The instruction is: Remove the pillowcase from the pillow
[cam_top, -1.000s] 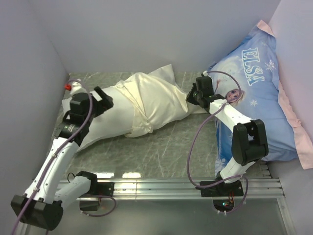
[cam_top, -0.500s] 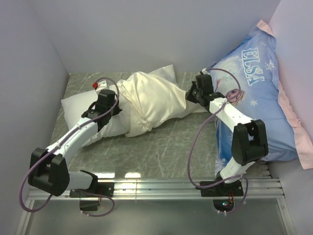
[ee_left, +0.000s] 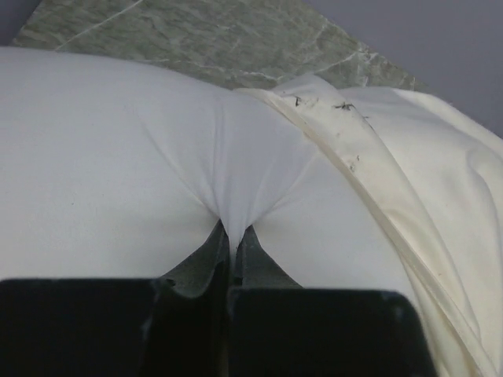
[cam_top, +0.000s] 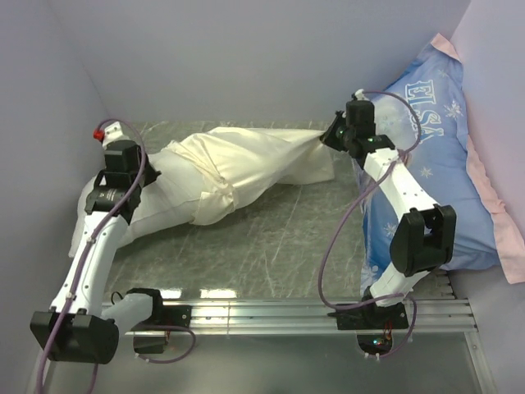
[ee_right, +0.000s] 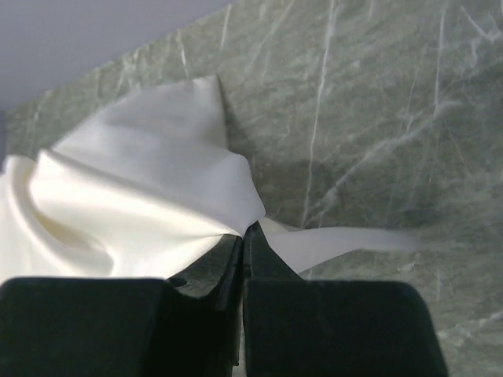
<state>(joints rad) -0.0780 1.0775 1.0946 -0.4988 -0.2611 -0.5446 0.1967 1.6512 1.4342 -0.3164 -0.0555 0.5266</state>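
The cream pillowcase (cam_top: 246, 160), thin and faintly glossy, lies drawn out long across the far middle of the marbled table (cam_top: 271, 246). The right gripper (ee_right: 242, 234) is clamped on its right end. Its bunched hem wraps the plump white pillow (cam_top: 156, 217) at the left, whose bare fabric the left gripper (ee_left: 233, 239) pinches tight.

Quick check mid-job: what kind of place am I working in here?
Probably a lab test booth, not a bedroom: plain grey walls box in a marble-look table, with a metal mounting rail along its near edge.
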